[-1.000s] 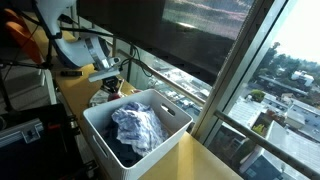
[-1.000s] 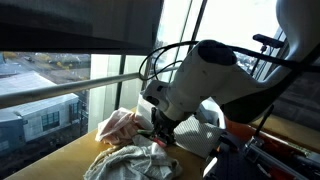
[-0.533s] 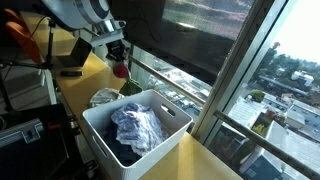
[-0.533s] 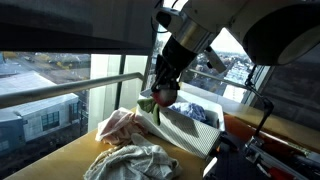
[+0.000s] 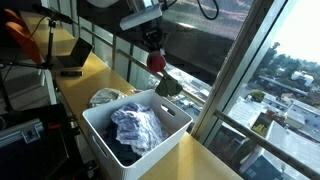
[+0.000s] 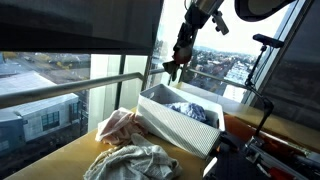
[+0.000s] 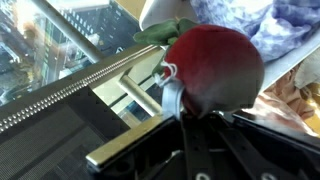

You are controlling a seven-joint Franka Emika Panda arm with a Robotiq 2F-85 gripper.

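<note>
The gripper point(image 5: 153, 50) is clamped shut on a red soft thing point(image 5: 156, 62) with a floppy green bit point(image 5: 167, 85) dangling off it. The whole lot hangs in the air above the window-side edge of the white bin point(image 5: 168, 148), and in the wrist view the fingers are pinched right into the red part. Inside the bin there's a crumpled blue-and-white cloth point(image 5: 137, 128). On the yellow counter point(image 5: 85, 70) a pinkish cloth point(image 6: 118, 124) lies against the bin's wall, with a whitish rag point(image 6: 130, 160) just beside it, further from the bin.
</note>
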